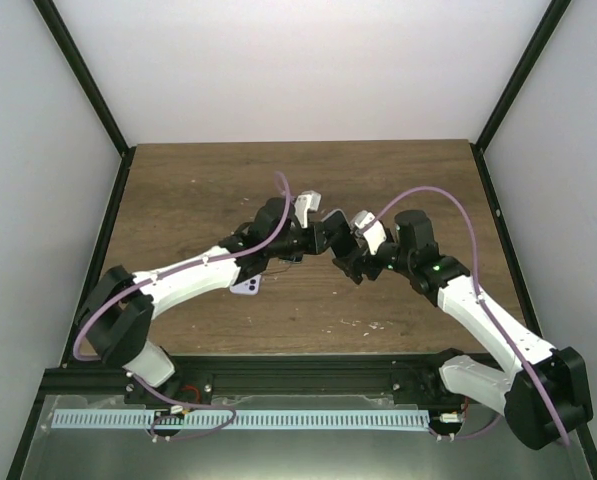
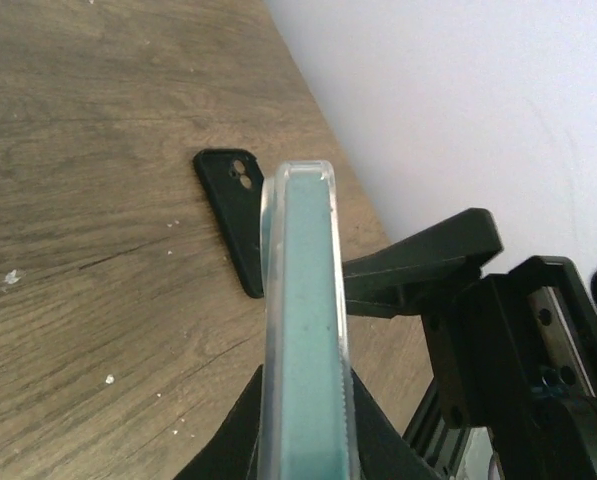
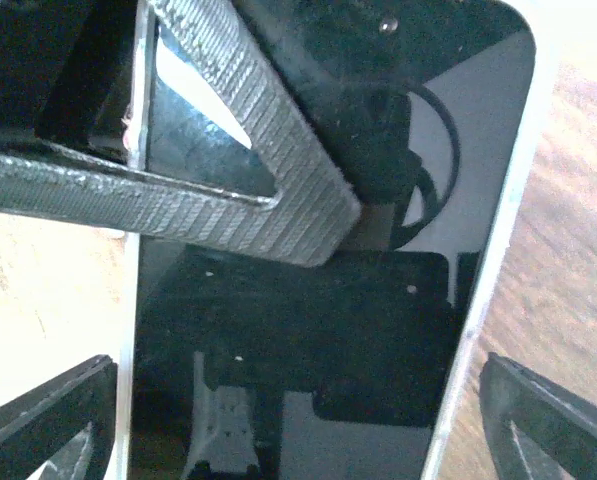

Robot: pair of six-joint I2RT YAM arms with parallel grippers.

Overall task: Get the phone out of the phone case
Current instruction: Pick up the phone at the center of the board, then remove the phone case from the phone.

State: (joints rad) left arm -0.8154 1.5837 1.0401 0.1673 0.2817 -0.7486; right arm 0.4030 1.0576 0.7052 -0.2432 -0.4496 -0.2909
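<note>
The phone (image 2: pixel 308 330), teal along its edge, sits in a clear phone case (image 2: pixel 270 300) and is held edge-up above the table. My left gripper (image 2: pixel 303 400) is shut on its two faces. In the right wrist view the phone's black screen (image 3: pixel 308 340) fills the frame, with the case rim (image 3: pixel 498 250) down each side. A ribbed left finger (image 3: pixel 228 130) lies across the top of the screen. My right gripper (image 3: pixel 298 400) is open, with one finger just outside each long edge of the case. Both grippers meet at mid-table, the left gripper (image 1: pixel 313 232) beside the right gripper (image 1: pixel 346 250).
A black phone case (image 2: pixel 233 215) with two camera holes lies flat on the wooden table (image 1: pixel 208 190), beyond the held phone. A pale lavender phone-like item (image 1: pixel 246 287) lies partly under the left arm. White walls close in the table on three sides.
</note>
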